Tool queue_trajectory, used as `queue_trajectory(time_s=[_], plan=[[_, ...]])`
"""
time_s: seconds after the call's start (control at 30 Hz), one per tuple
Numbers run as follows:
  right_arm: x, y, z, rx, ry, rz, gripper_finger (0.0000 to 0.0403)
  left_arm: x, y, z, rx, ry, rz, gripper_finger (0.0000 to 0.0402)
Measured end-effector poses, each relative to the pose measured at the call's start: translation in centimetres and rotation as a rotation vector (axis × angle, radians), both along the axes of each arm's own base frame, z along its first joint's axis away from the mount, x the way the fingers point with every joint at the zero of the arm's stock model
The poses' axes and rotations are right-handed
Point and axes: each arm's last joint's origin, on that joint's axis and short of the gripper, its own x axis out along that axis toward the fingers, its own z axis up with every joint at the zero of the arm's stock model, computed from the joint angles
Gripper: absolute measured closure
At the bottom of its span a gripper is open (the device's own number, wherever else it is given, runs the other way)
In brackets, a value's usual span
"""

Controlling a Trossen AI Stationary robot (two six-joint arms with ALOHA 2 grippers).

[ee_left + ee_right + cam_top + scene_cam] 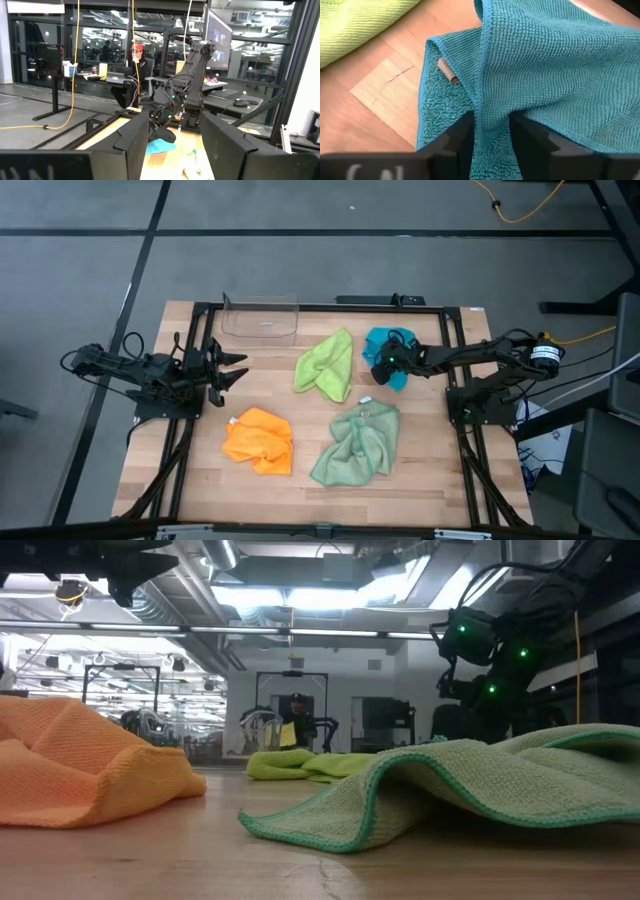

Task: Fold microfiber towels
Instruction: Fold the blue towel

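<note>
Four microfiber towels lie crumpled on the wooden table. The teal blue one (385,348) is at the far right, the lime green one (328,365) beside it, the orange one (260,442) near left and the pale sage one (358,445) near right. My right gripper (491,125) is down on the teal towel (550,65), not yet shut on it. My left gripper (228,370) hangs open over the table's left side with nothing between its fingers (135,135). My right gripper has a raised fold of the teal towel (491,107) between its two fingers, next to a hemmed edge (479,65). The fingers (462,135) come slanting down from the table's right side. The rest of the towel lies bunched on the table.
A clear plastic bin (260,317) stands at the far edge, left of the lime towel. A dark frame (455,350) borders the tabletop. A small brown tag (448,71) sticks out of the teal towel. Bare wood (270,385) shows between the towels. People sit at desks beyond the table.
</note>
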Motion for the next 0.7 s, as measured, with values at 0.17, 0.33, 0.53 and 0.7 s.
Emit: queue_trajectory(time_s=[0.17,0.33,0.53,0.7], plan=[[-0.02,0.01,-0.02,0.002,0.0,-0.001,0.0304,0.0,0.0,0.0,0.0,0.0,0.0,0.023],[0.0,0.06,-0.03,0.025,-0.017,-0.011,0.0309,0.0,0.0,0.0,0.0,0.0,0.0,0.023],[-0.15,0.11,-0.16,0.032,0.003,-0.012,0.0309,0.0,0.0,0.0,0.0,0.0,0.0,0.023],[-0.06,0.08,-0.74,0.04,0.027,-0.012,0.0309,0.0,0.0,0.0,0.0,0.0,0.0,0.023]])
